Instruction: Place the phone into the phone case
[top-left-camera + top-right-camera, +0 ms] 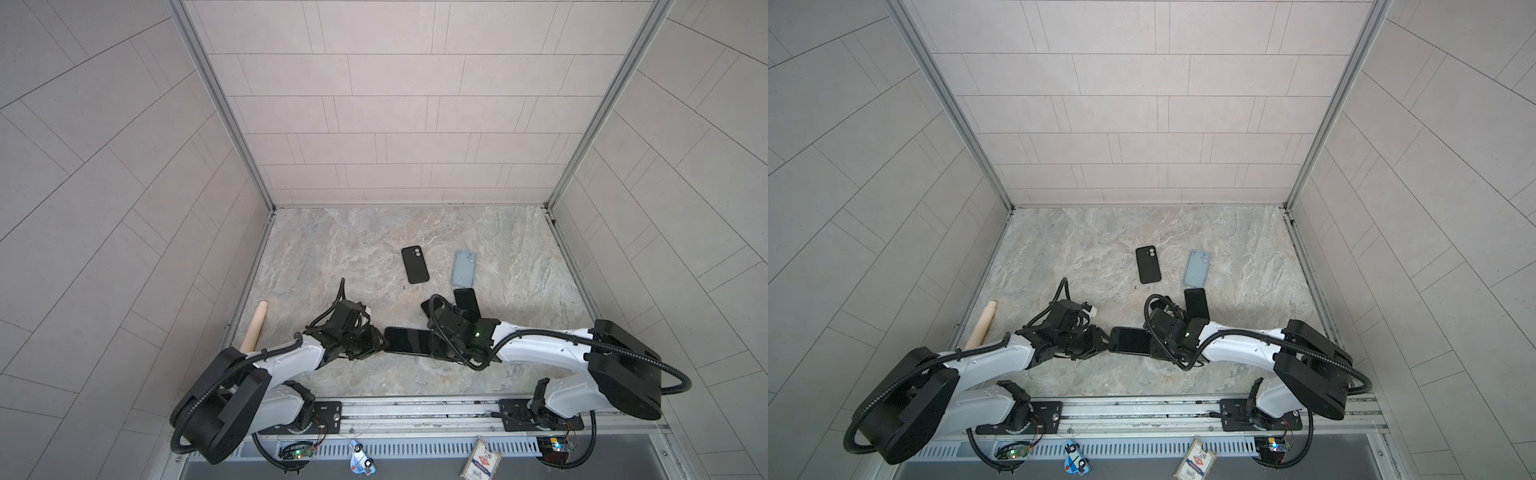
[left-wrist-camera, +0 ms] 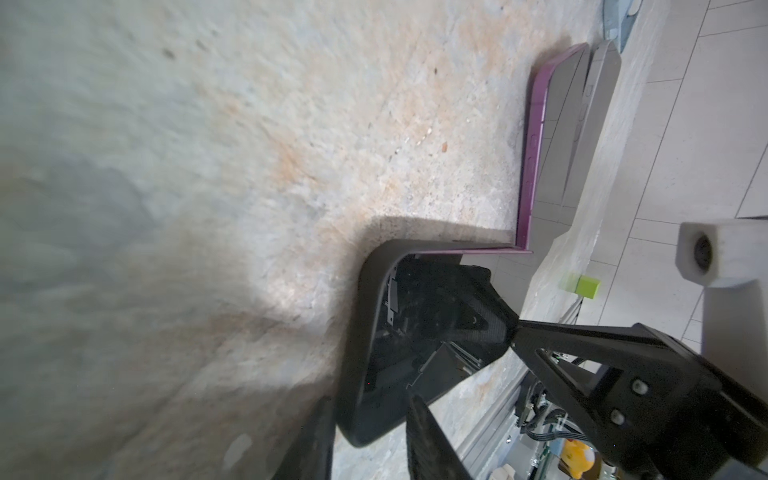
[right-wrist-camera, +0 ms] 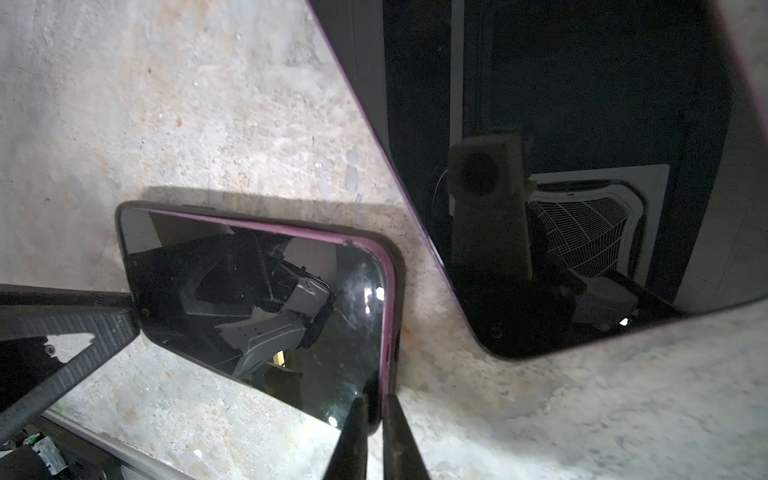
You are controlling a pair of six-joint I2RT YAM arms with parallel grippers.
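Marble tabletop (image 1: pixel 332 249), cased phone (image 1: pixel 405 340) in left hand (image 2: pixel 372 401) and right hand (image 3: pixel 375 401).

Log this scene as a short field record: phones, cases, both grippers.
Held item: purple-edged phone in a black case, between both grippers
Right gripper: shut on its edge
Left gripper: straddles its opposite end; grip unclear
Spare phone: dark-screened phone, flat on marble tabletop
Loose cases: black phone case; translucent pale blue phone case
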